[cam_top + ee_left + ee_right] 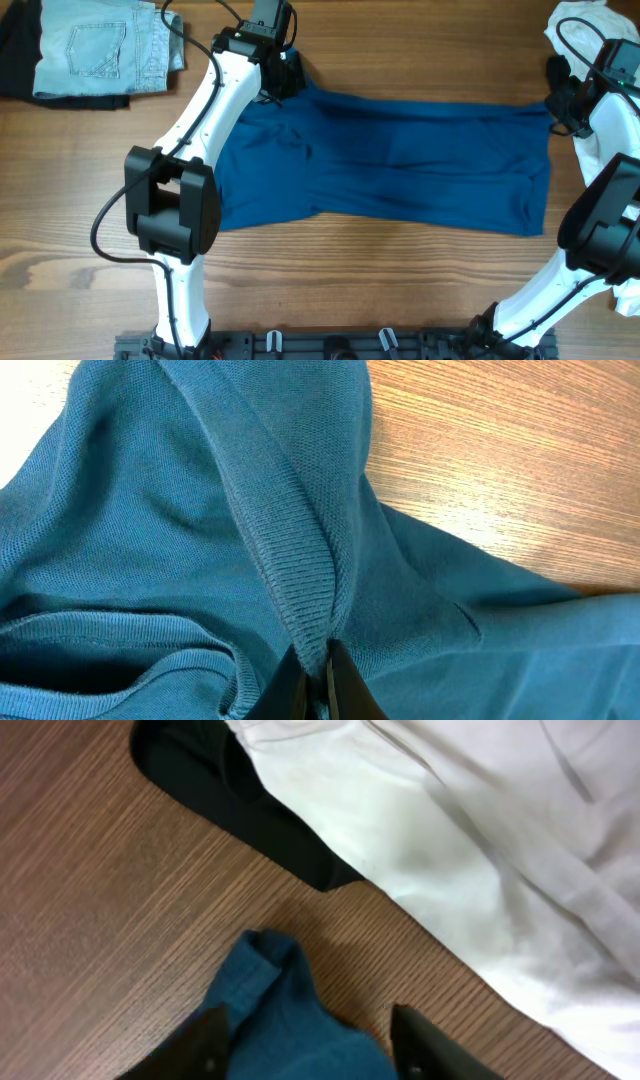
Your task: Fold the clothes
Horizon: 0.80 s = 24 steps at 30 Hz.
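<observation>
Ribbed edging of the blue top [200,540] fills my left wrist view, pinched tight between the closed fingers of the left gripper [318,685]. My right gripper [305,1045] has its fingers parted, with a bunched corner of the top lying loose between them. The top lies spread across the middle of the table [400,290], a denim piece [100,45] at the far left corner and a white garment [450,840] at the far right.
</observation>
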### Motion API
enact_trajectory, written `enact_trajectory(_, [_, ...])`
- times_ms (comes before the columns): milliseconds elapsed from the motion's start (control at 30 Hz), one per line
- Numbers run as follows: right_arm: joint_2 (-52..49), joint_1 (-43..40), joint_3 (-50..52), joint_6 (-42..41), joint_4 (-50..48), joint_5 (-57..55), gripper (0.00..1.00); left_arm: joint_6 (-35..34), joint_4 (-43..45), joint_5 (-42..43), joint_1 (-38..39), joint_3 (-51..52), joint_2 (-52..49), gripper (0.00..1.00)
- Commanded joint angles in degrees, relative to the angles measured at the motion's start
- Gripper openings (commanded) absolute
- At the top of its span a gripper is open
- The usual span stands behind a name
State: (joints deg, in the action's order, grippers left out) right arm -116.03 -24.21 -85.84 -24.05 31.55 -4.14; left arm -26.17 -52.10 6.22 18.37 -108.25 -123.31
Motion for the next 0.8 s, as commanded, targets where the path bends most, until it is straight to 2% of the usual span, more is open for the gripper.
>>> enact_trajectory(0, [1.11, -0.22, 0.33, 0.0, -0.31, -0.24, 0.57, 0.92, -0.02, -1.01, -0.26, -0.63, 2.03, 0.04])
enact_trajectory(367, [-3.8, 0.68, 1.6, 0.24, -8.22, 7.82, 0.65, 0.92, 0.37, -0.98, -0.26, -0.63, 2.03, 0.04])
enact_trajectory(533, [-6.54, 0.74, 1.6, 0.24, -10.71, 8.61, 0.65, 0.92, 0.35, -0.98, -0.26, -0.63, 2.03, 0.04])
enact_trajectory(667, [-8.04, 1.01, 1.6, 1.79, -11.23, 8.92, 0.64, 0.92, 0.42, -0.98, -0.26, -0.63, 2.03, 0.04])
enact_trajectory(767, [-8.26, 1.27, 1.6, 3.15, -11.89, 8.85, 0.53, 0.92, 0.39, -0.98, -0.26, -0.63, 2.03, 0.04])
